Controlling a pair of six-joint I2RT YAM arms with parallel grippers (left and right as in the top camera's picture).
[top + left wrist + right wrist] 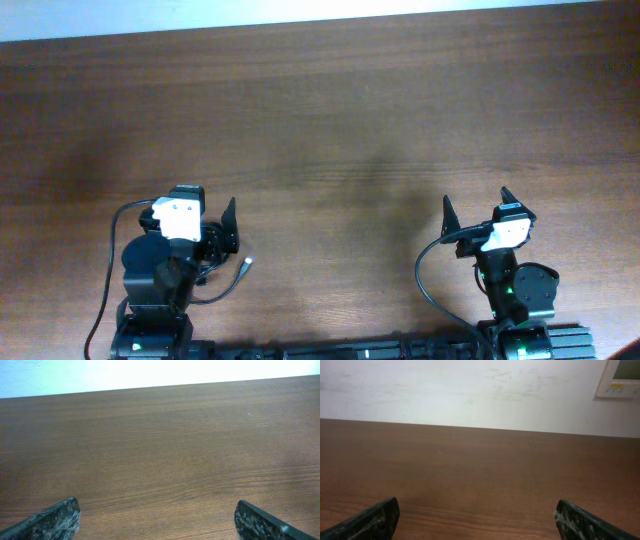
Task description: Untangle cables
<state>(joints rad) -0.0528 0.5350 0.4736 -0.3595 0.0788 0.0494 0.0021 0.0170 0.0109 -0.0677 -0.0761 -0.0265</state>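
The left gripper (208,208) and the right gripper (478,207) are each spread wide, and nothing is pinched between the jaws. The cables can be made out in the overhead view, looping back from each pincer, but along which side of its arm they lie cannot be told. A brown wooden table (320,120) is seen ahead of both pincers, and past it a pale wall (470,390) with a small white box (620,380).

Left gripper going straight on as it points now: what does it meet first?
Way looks free: ahead of the open left gripper lies only bare table to its far edge; if pitched down, it may touch wood first.
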